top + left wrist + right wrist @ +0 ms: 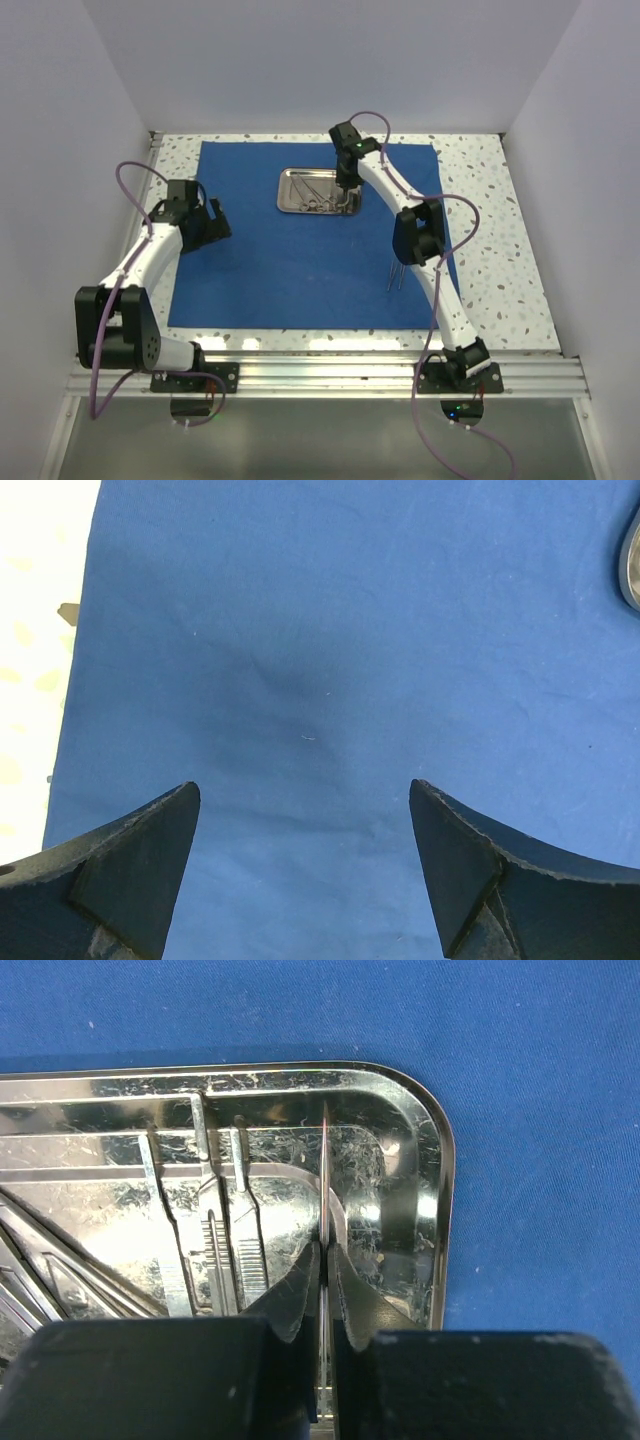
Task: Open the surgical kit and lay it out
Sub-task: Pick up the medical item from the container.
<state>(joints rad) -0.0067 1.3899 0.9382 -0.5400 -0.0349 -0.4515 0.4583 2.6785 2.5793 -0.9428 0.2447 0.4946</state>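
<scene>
White walls close in a speckled white table [480, 190], and most of its top is covered by the large royal-blue rectangular cloth wrap [290, 270], spread flat. The small shiny rectangular steel tray [283, 190] sits on the far middle part of the cloth.

The right gripper [346, 195] reaches down into the right end of this tray. The wrist view shows its jaws clenched together on a thin silver instrument [326, 1180]. The instrument is seen edge-on, so it is not clear which tool it is. It rises as a narrow strip from between the fingertips of the right gripper [325, 1260], close to the tray's rounded corner [430, 1140]. Just left of the fingers, two ridged silver tweezers [215, 1230] lie side by side on the tray floor, and more thin tools cross at the tray's left side.

Two more slim silver tools lie on the cloth beside the right arm's elbow, well apart from the tray.

The left gripper [212, 225] hangs over the cloth's left part with its jaws spread wide, holding nothing. From its wrist camera, only bare blue fabric [330, 660] shows between the fingertips of the left gripper [303, 790].
</scene>
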